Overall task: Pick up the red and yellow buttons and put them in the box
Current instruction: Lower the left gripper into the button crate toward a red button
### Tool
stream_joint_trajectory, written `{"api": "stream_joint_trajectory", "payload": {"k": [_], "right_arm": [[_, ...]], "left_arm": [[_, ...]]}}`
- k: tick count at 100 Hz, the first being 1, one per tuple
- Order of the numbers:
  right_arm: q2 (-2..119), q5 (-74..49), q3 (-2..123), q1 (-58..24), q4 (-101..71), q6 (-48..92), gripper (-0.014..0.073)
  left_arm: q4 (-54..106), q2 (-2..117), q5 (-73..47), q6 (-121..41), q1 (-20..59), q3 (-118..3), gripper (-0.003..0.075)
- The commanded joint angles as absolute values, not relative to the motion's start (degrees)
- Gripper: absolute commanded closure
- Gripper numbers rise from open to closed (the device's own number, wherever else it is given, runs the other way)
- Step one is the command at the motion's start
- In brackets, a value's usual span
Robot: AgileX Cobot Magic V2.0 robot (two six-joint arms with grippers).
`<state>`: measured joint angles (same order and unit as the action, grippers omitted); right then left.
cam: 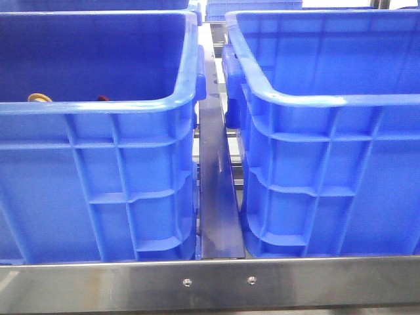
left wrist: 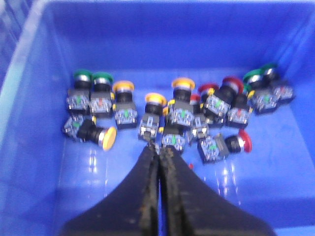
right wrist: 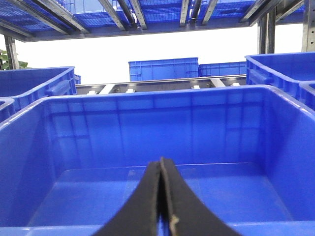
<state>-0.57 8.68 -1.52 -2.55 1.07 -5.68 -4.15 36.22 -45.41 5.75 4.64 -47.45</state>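
Evidently the task stands at its very start: nothing has been picked, and the left end effector (left wrist: 158, 150) hangs with its two black fingers pressed together, empty, high above the floor of the left crate (cam: 98, 105). Its tips sit well above a scatter of push buttons across the middle of that crate, green, yellow and red caps mixed. A yellow button (left wrist: 156, 100) stands upright just beyond the tips in the picture, another yellow one (left wrist: 109, 137) lies tipped on its side to one side, and a red button (left wrist: 244, 141) lies on its side on the other side, a little apart from the pile. The left wrist picture is somewhat blurred, so finer contact between neighbouring buttons cannot be told. From the front view only a yellow cap and a dark red cap peek above the near rim of the left crate.

The right end effector (right wrist: 161, 164) is likewise closed on nothing, poised over the right crate (cam: 328, 98), whose visible floor holds no buttons; I judge this to be the receiving box.

Next, the left fingers would need to part, settle around one red or yellow cap while avoiding the green ones, and close. The red button lying apart looks the easiest target, since the clustered ones crowd each other.
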Motion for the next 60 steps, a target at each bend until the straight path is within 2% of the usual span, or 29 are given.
{"api": "stream_joint_trajectory", "payload": {"k": [1, 19, 38, 43, 50, 60], "right_arm": [[-2.13, 13.45, -0.88, -2.23, 1.05, -5.76, 0.0698], [-2.13, 13.45, -0.88, -2.23, 1.05, -5.76, 0.0698], [-2.13, 13.45, -0.88, -2.23, 1.05, -5.76, 0.0698], [-2.13, 13.45, -0.88, -2.23, 1.05, -5.76, 0.0698], [-2.13, 13.45, -0.88, -2.23, 1.05, -5.76, 0.0698], [-2.13, 13.45, -0.88, -2.23, 1.05, -5.76, 0.0698]], "left_arm": [[-3.66, 41.59, -45.36, 5.51, 4.82, -53.51, 0.0739], [-3.10, 47.53, -46.20, 5.51, 4.82, -56.43, 0.0739], [-3.10, 48.71, -46.20, 3.89, 4.82, -56.66, 0.0724], [-3.10, 48.71, -46.08, 3.29, 4.82, -56.66, 0.0687], [-3.10, 48.71, -45.95, 3.03, 4.82, -56.66, 0.0594], [-3.10, 48.71, -45.95, 3.03, 4.82, -56.66, 0.0379]]}}
